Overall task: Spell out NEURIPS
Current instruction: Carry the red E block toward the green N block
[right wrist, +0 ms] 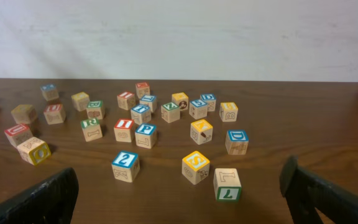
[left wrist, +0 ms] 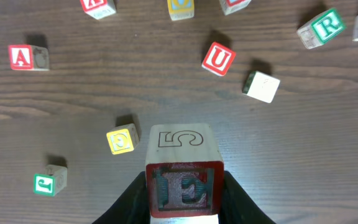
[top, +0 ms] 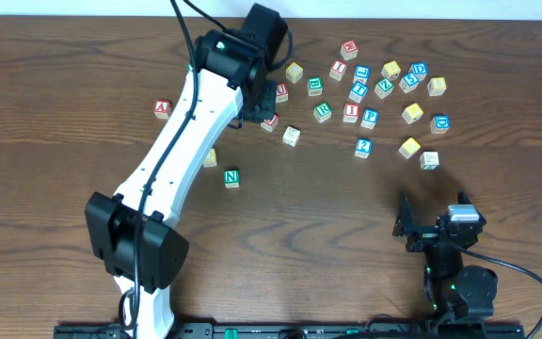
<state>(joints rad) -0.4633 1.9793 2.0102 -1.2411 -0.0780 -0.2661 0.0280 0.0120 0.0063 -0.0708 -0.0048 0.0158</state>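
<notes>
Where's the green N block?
In the overhead view, the green N block sits on the left side, just right of the left arm, with a yellow block as its nearest neighbour.

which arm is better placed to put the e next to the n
Left: left gripper holds the E cube, and the N cube lies beside that arm. The right gripper is open, empty, farther off.
</notes>
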